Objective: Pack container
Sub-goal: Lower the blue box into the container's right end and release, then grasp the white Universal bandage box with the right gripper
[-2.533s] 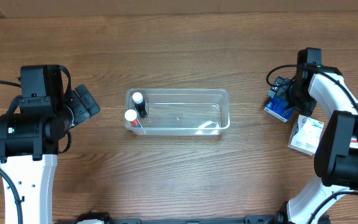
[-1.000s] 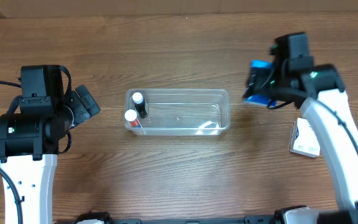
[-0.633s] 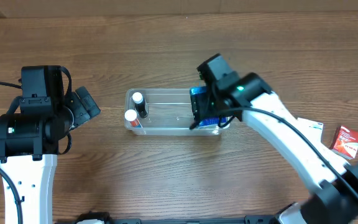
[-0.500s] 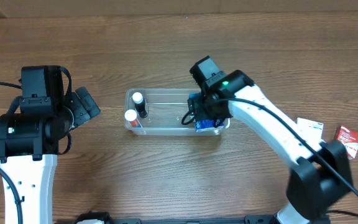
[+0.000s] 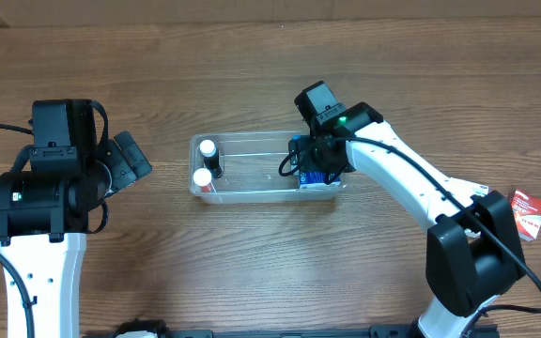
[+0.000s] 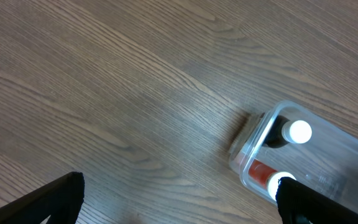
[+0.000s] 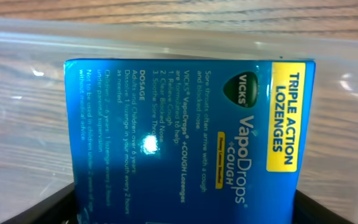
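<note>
From above, my right gripper (image 5: 319, 169) is clamped on the one blue lozenge box (image 5: 316, 176) inside the container (image 5: 261, 178), which sits mid-table. The box is tucked at the right end, I judge to keep the middle free. Two white-capped bottles (image 5: 208, 148) stand at the left end, and one red box (image 5: 527, 214) waits outside.

In the left wrist view, my left gripper (image 6: 179, 208) is spread wide and empty, parked beside the tub (out of the way, sensibly).

In the right wrist view, the box sits between my fingers (image 7: 64, 205), with the clear wall behind it.
</note>
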